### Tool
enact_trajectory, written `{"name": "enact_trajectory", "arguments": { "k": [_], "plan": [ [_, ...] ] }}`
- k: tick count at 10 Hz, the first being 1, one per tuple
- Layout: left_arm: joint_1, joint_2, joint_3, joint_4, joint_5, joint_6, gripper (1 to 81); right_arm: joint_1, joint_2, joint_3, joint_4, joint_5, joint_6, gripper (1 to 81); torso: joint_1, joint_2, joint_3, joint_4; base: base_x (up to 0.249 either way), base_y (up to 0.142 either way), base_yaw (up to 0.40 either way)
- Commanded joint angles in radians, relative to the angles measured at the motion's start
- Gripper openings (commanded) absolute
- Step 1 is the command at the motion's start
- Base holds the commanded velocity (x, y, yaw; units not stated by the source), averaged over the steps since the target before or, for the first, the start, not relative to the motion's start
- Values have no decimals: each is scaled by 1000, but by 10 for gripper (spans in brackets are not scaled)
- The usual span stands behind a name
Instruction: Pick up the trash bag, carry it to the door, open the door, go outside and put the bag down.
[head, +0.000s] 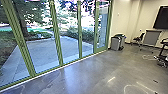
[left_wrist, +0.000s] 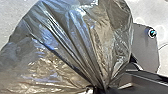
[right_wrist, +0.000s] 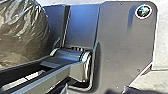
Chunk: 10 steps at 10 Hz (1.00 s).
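Since the trash bag (left_wrist: 75, 45) hangs near the robot's base (right_wrist: 125, 37), bunched neck pinched in the left tool (left_wrist: 98, 89), I'd grip right there; seems light, floppy, kinda slippery, and might tear. Can't tell the right tool's state.

bright daylight through the glass panels (head: 68, 48) glazes the floor (head: 86, 71).

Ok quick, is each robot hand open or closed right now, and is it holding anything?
Left hand: closed, holding the shiny, grey-brown plastic trash bag where it bunches up.
Right hand: can't tell if it's open or closed.
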Motion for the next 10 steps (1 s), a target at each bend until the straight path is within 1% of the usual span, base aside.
{"name": "enact_trajectory", "arguments": {
  "k": [1,10],
  "plan": [
    [-55,-7,0,3,54,8,10,50,1,3,-2,-68,-4,811,0,0,0,0,0,0,-103],
    [-57,-12,1,-2,51,6,10,52,7,-5,-4,-69,-4,811,0,0,0,0,0,0,0]
  ]
}}
